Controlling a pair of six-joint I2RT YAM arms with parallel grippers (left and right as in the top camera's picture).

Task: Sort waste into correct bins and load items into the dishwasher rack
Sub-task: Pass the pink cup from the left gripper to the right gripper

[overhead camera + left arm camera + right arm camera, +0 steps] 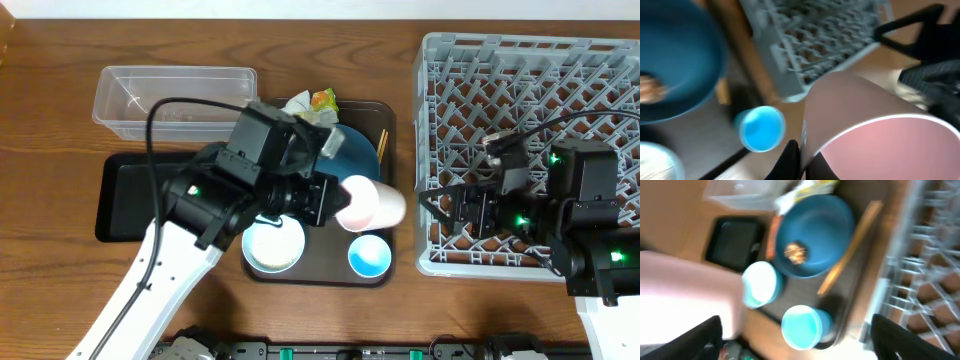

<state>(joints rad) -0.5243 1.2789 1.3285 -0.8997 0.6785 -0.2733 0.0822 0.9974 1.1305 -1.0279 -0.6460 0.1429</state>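
As left claw (340, 203) clamps it, the pink cup (376, 203) points sideways — base toward rack (520, 80) — right claw (432, 212) spread.

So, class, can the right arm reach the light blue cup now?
Probably yes: the light blue cup stands uncovered beside the rack, and the right gripper is open, though the held pink cup hovers close.

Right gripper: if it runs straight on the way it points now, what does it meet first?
Most likely the pink cup that the left gripper holds out; the right gripper points left at it, jaws open. Relative height is unclear from overhead.
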